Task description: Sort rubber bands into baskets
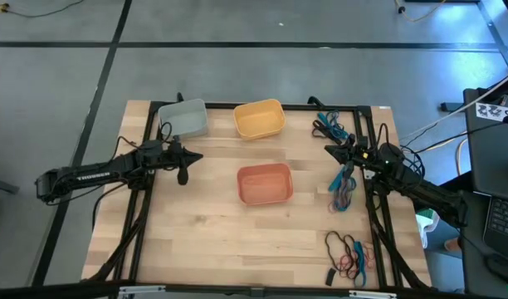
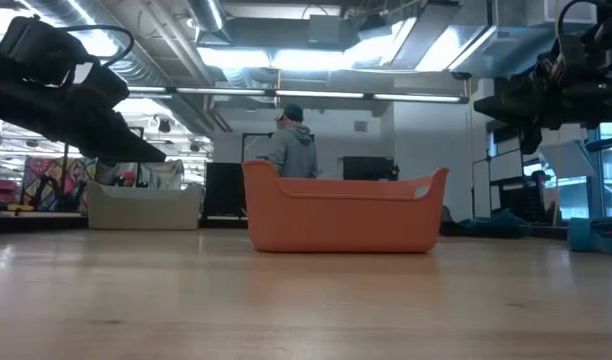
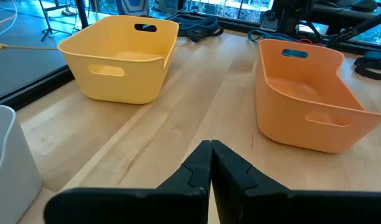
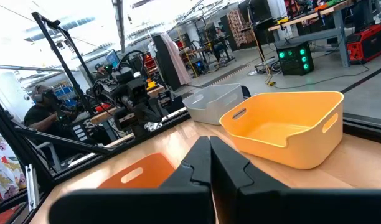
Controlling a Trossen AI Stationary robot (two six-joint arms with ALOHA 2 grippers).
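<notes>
Three baskets stand on the wooden table: a pale grey one (image 1: 185, 118) at the far left, a yellow one (image 1: 259, 119) beside it, and a salmon one (image 1: 265, 183) in the middle. Rubber bands in blue, black and red lie in loose heaps along the right side: far (image 1: 330, 126), middle (image 1: 344, 187) and near (image 1: 349, 253). My left gripper (image 1: 190, 158) hovers shut near the grey basket, pointing at the yellow basket (image 3: 119, 59) and the salmon basket (image 3: 309, 93). My right gripper (image 1: 330, 150) hovers shut above the right side, between the far and middle heaps.
Black frame rails (image 1: 146, 191) run along the table's left, right and far sides. A person (image 2: 291, 150) stands in the room behind the table, and another sits at a desk (image 4: 44, 115). Bare wood lies in front of the salmon basket (image 2: 341, 215).
</notes>
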